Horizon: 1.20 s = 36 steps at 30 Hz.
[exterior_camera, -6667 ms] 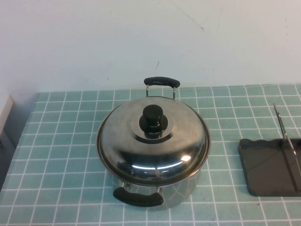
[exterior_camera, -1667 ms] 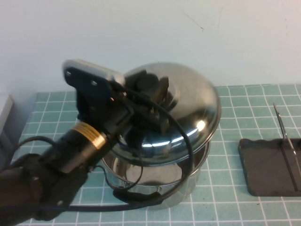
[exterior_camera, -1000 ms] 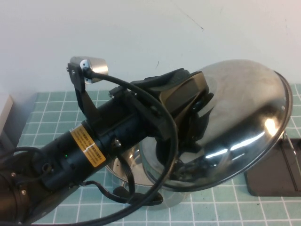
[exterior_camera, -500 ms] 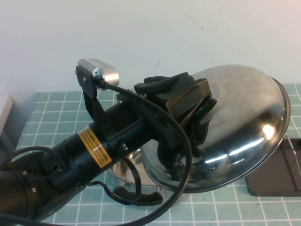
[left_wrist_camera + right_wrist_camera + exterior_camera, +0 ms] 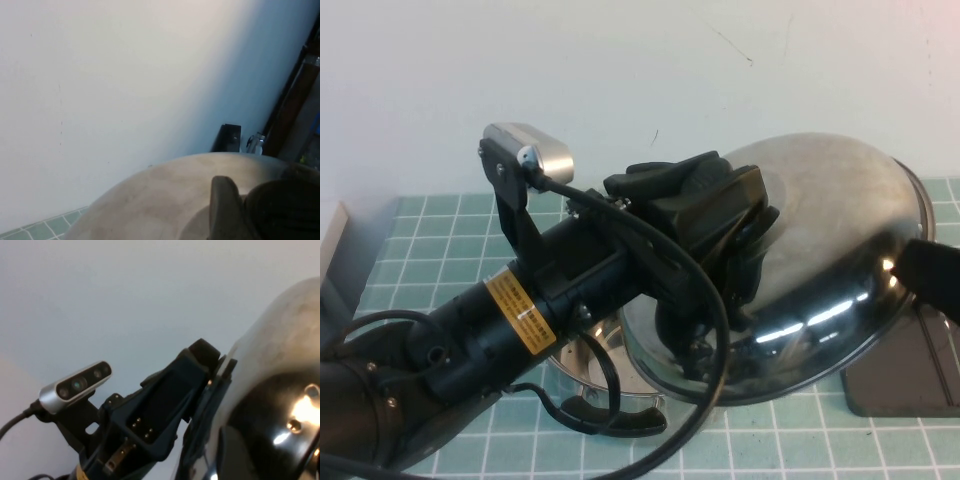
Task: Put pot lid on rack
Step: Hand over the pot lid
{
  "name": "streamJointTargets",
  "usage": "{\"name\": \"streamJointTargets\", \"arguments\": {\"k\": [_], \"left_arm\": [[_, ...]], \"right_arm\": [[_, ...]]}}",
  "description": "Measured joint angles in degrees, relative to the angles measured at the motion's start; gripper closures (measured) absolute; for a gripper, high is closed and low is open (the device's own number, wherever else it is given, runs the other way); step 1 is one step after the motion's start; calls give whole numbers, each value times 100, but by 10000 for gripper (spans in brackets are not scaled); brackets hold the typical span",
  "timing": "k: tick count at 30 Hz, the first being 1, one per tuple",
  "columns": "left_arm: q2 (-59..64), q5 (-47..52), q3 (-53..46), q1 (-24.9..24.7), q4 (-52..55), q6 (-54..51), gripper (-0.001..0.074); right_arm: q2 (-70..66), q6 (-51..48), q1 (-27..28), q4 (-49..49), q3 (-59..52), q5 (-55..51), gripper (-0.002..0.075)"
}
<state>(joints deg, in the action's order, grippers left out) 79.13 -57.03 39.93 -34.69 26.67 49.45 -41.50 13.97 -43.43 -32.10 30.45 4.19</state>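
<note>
I was looking at a mock kitchen counter set up for robot trials. The worktop (image 5: 440, 300) was laid in small teal tiles with white grout, backed by a plain white wall (image 5: 620, 70). A steel pot (image 5: 590, 375) with black handles and a dark drying rack (image 5: 905, 375) sat on it, while 2 black robot arms (image 5: 520, 320) filled the foreground.
</note>
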Motion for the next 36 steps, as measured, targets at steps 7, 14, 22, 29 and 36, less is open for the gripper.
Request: {"name": "streamJointTargets", "arguments": {"k": [7,14,22,29,36], "left_arm": [[0,-217,0,0,6,-30,414],[34,-384,0,10,309,-10,414],[172,-350,0,-44,418,384,414],[290,-268,0,-99,273,512,413],[293,-56,0,-134,305,514,366]], "right_arm": [[-328,0,-3,0,152,134,378],[-485,32,-13,-18,175,488,376],[-744,124,-13,-10,351,628,413],[-916,168,-13,359,479,678,449],[-928,-376,-27,637,506,678,559]]}}
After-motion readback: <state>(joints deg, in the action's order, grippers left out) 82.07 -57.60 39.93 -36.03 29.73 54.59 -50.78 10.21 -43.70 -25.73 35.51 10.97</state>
